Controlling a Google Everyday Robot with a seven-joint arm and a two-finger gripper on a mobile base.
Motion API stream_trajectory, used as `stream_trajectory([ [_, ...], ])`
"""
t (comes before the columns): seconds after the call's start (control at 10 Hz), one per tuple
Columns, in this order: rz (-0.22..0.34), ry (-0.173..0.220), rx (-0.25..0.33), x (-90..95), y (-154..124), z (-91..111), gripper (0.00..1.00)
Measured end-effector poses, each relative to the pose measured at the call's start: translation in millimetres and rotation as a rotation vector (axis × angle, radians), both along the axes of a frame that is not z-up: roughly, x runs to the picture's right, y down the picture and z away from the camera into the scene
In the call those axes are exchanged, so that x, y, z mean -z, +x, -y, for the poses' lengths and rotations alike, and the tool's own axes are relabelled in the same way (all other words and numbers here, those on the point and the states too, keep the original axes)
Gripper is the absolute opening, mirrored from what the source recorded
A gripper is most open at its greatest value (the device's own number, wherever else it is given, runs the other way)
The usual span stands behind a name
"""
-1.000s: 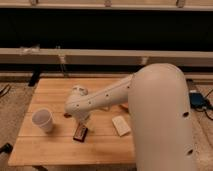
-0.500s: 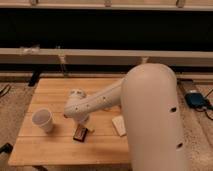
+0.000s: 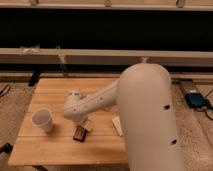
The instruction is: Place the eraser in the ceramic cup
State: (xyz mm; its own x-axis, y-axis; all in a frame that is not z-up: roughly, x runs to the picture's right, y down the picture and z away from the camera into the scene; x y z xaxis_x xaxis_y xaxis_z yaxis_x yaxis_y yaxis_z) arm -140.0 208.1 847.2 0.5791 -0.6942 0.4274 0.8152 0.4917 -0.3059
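Over the last second the arm's (image 3: 100, 102) bulky upper link has swung across and now covers more of the table's (image 3: 50, 150) right side, hiding part of the pale block (image 3: 117, 125). The gripper (image 3: 84, 125) has stayed low, right at the eraser (image 3: 79, 133). The eraser lies where it did, flat on the wood toward the front edge near the middle, and the ceramic cup (image 3: 42, 120) stands unmoved near the left edge, apart from it. Whether the gripper is spread or already pinching the eraser I cannot tell, so I judge the pick is only being settled, with the lift and carry to the cup still to come.

Dim warm light, end effector (image 3: 83, 125) shading table (image 3: 55, 147)
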Motion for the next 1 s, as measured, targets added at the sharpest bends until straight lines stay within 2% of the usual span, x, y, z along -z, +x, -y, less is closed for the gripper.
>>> stream_trajectory([
  [0.3, -0.006, -0.020, 0.017, 1.1, 0, 1, 0.26],
  [0.5, -0.005, -0.031, 0.004, 2.5, -4, 8, 0.06],
  [0.6, -0.002, -0.032, -0.005, 4.6, -6, 15, 0.01],
  [0.8, 0.007, -0.031, -0.012, 8.7, -8, 25, 0.00],
  [1.0, 0.021, -0.005, -0.020, 15.1, -9, 43, 0.00],
])
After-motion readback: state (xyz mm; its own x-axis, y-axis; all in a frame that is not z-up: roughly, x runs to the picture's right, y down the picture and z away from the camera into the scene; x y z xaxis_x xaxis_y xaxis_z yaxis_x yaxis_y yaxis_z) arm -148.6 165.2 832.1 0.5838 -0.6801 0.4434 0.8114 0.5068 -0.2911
